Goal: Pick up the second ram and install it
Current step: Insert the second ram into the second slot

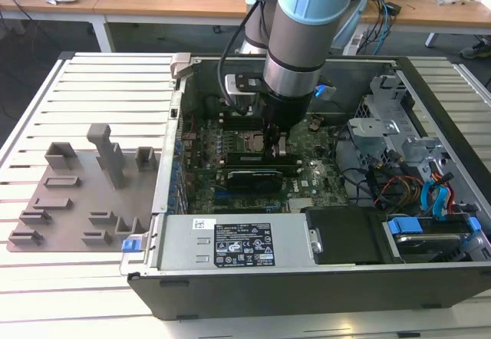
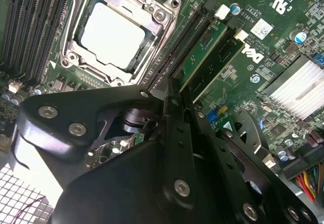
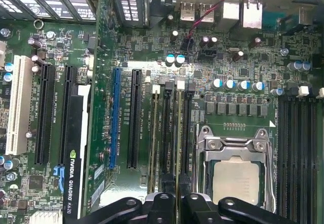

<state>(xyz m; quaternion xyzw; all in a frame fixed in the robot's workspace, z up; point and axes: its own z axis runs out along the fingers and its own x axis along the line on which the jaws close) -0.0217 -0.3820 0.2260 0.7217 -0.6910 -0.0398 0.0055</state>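
The second ram (image 3: 178,133) is a thin green stick standing on edge in a long black slot beside the processor socket (image 3: 237,178). In the second wrist view the second ram (image 2: 202,51) runs up to my fingertips. My gripper (image 3: 178,197) is low over the motherboard, its black fingers closed on this stick's top edge; the gripper (image 2: 172,89) shows no gap between them. Another green stick (image 3: 153,133) sits two slots away, also seen as a parallel green stick (image 2: 223,67). In the exterior view my gripper (image 1: 274,143) is inside the open case, on the exterior view's right of the socket (image 1: 249,141).
A black rectangular card (image 1: 249,176) stands just in front of the gripper. The power supply (image 1: 230,243), drive cage (image 1: 383,136) and coloured cables (image 1: 414,185) crowd the case. A grey fixture plate (image 1: 84,193) with holders lies on the exterior view's left.
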